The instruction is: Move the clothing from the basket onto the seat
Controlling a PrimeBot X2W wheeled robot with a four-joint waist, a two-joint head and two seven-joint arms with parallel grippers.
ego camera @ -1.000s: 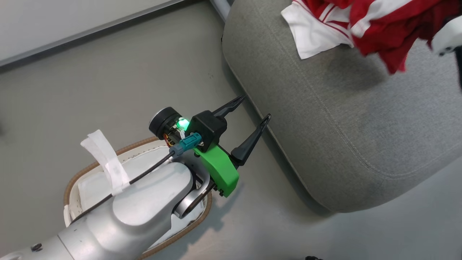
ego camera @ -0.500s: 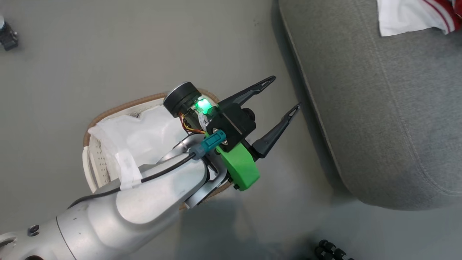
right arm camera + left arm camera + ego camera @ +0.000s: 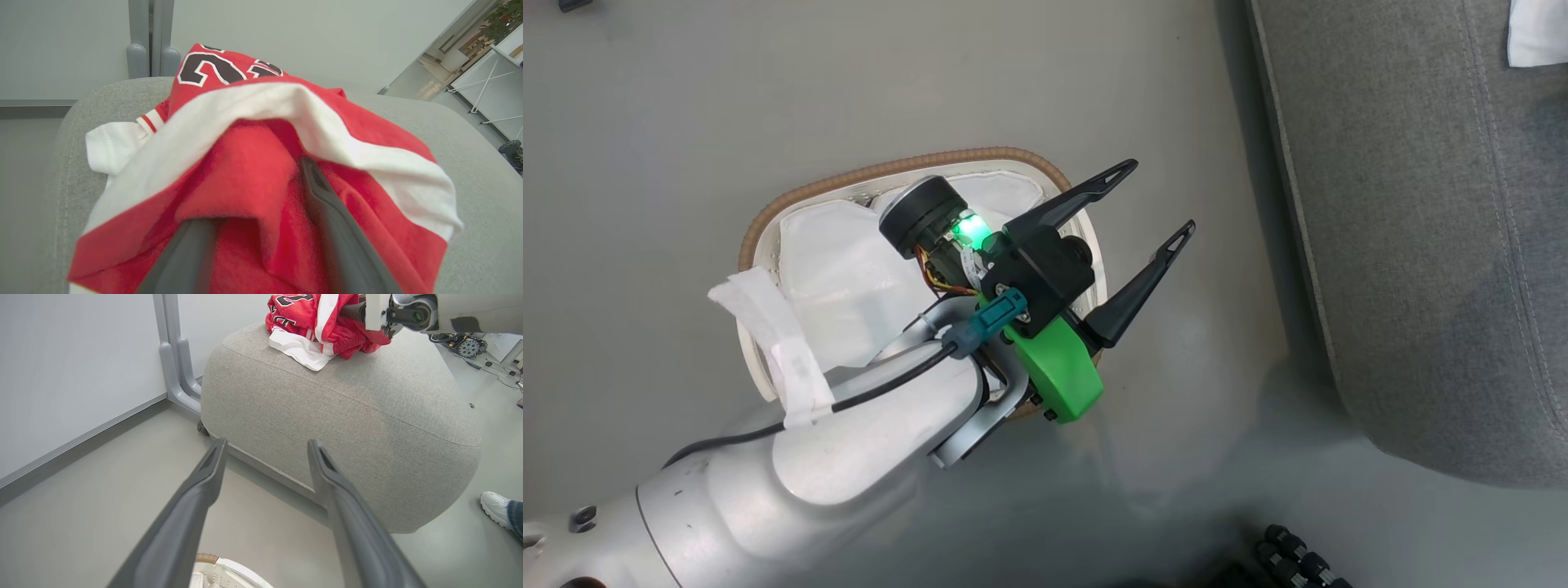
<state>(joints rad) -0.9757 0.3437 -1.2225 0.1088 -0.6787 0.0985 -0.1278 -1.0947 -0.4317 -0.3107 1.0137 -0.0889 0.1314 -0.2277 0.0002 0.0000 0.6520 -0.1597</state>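
Note:
The red clothing [image 3: 322,322] with white trim lies bunched on top of the grey seat [image 3: 347,408]; a white corner of the clothing [image 3: 1535,33] shows on the seat [image 3: 1421,204]. My right gripper [image 3: 253,192] is buried in the clothing [image 3: 245,122]. Its fingers [image 3: 331,220] stand apart, with a loose red fold draped over and between them, so it is open. The right wrist [image 3: 404,310] sits at the pile. My left gripper [image 3: 1156,198] hangs open and empty over the basket [image 3: 849,175], pointing at the seat. Its fingertips frame the left gripper [image 3: 266,443] gap.
A plain white sheet [image 3: 841,261] lies in the basket. The basket rim [image 3: 212,563] stands on grey floor just left of the seat. A grey wall post [image 3: 175,355] rises behind the seat. A person's white shoe [image 3: 494,506] rests on the floor beyond it.
The head camera has swung, so the seat slid right, the red pile left that view, and more of the basket shows. The left gripper stays open.

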